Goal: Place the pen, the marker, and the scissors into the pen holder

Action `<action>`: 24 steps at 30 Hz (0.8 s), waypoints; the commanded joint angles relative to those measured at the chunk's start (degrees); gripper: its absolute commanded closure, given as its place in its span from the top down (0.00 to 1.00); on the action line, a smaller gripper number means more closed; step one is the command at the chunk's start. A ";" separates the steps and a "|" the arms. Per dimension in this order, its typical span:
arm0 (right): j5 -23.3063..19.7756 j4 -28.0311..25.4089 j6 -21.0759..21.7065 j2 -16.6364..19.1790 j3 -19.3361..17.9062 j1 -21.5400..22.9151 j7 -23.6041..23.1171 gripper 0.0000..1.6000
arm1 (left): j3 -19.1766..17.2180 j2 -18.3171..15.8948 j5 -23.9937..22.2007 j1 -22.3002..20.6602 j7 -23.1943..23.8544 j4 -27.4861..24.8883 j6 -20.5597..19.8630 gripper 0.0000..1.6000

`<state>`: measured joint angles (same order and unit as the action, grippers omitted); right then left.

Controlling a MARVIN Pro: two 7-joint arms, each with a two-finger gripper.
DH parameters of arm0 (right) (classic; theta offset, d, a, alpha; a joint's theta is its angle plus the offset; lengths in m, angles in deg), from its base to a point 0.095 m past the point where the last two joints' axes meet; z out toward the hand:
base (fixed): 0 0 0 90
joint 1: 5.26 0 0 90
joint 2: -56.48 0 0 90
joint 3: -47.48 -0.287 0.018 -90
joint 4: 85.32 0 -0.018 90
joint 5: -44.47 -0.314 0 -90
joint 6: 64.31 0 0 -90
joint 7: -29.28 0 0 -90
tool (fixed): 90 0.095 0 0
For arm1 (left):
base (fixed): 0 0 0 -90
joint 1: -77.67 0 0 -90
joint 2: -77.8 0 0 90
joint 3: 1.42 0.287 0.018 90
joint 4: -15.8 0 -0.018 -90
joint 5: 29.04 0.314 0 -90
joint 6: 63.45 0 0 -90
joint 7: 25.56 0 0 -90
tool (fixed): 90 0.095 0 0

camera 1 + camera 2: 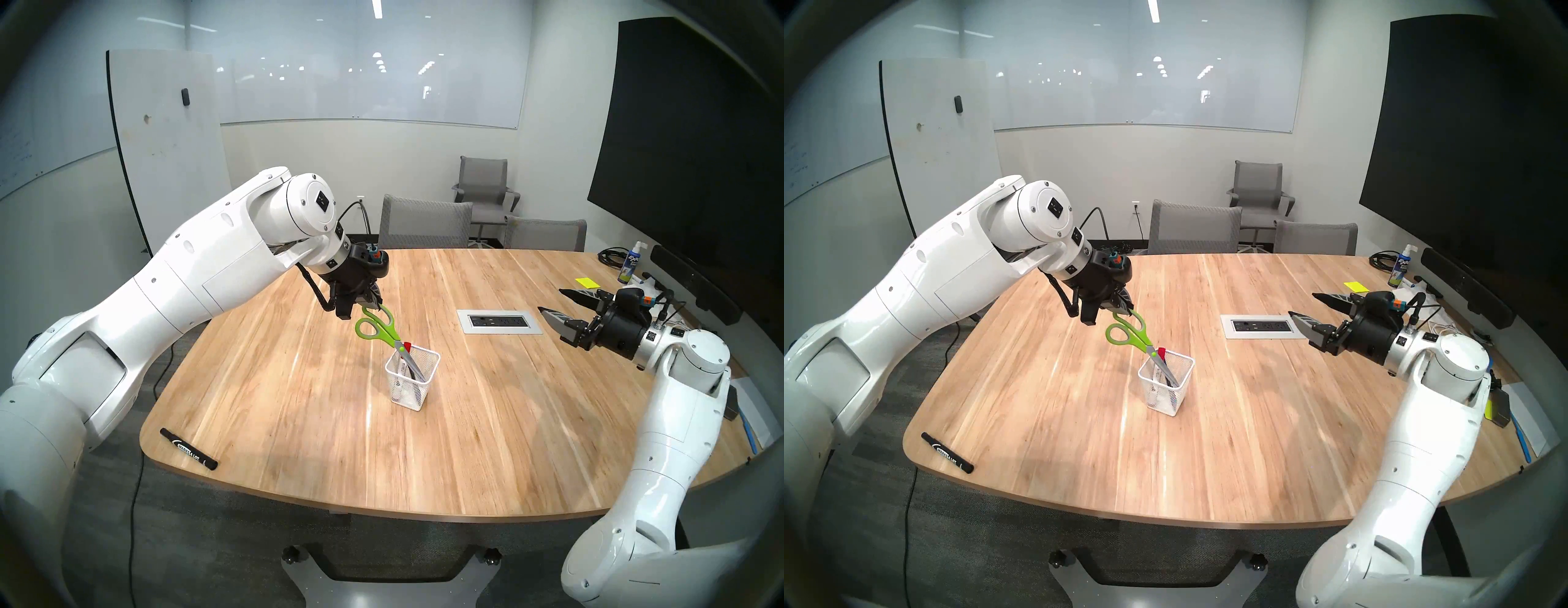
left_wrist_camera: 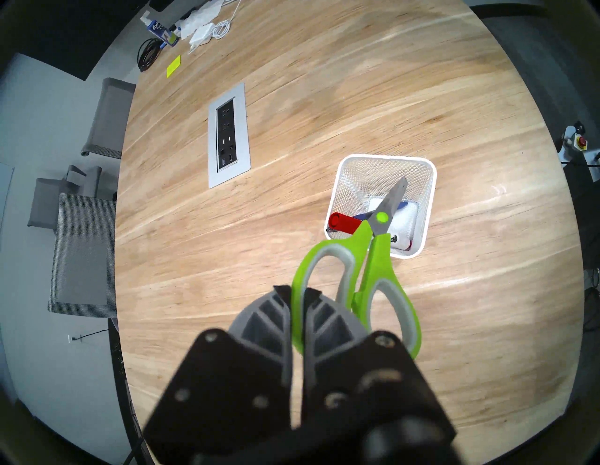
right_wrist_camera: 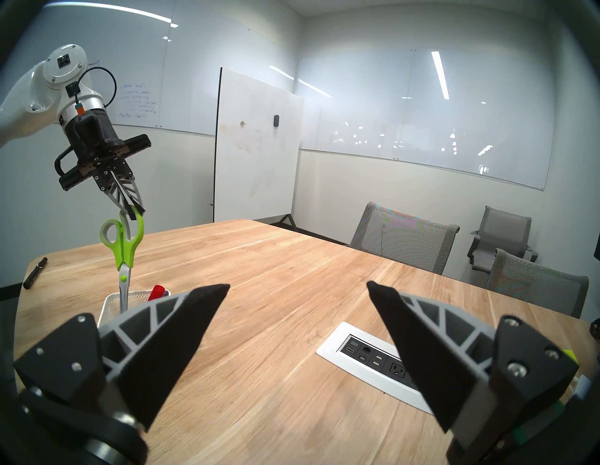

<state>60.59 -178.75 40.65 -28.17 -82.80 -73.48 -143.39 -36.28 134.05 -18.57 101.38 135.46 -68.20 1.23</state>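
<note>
Above the white wire-mesh pen holder [image 1: 413,384]: lime-green scissors [image 1: 379,329] pinched by one loop in left gripper [image 1: 368,302], silver blades inside; right gripper [image 1: 555,302] spread wide, empty.

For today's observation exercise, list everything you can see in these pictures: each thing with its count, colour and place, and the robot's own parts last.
Scissors: one, lime-green handles, silver blades; blades down in the pen holder, one handle loop held.
Pen holder: one, white mesh; mid-table.
White marker with red ends: one; leaning inside the holder.
Pen: one, blue; inside the holder, mostly hidden.
Black marker: one; near left table corner.
Table: one, light wood.
Socket panel: one, silver; set into the table.
Spray bottle: one, white and blue; far right.
Sticky note: one, yellow; far right.
Chairs: three, grey; beyond the table.
Left gripper: shut on the scissors' handle.
Right gripper: open, holding nothing.
</note>
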 commanded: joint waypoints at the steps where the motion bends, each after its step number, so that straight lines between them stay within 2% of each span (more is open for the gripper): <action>1: -0.51 -0.82 0.06 -0.09 0.08 0.78 -0.10 1.00 | 0.79 0.80 1.52 -2.15 0.49 -0.27 1.49 0.00; 19: -0.51 -0.83 0.06 -0.10 0.08 0.78 -0.10 1.00 | 0.87 2.31 2.21 -1.10 -0.02 1.23 2.50 0.00; 24: -0.51 -0.83 0.06 -0.10 0.08 0.78 -0.10 1.00 | 1.93 2.93 3.43 -1.66 -0.01 2.60 4.17 0.00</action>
<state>60.59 -178.75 40.65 -28.17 -82.80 -73.48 -143.39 -34.59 135.80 -15.88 101.28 135.54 -66.26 4.10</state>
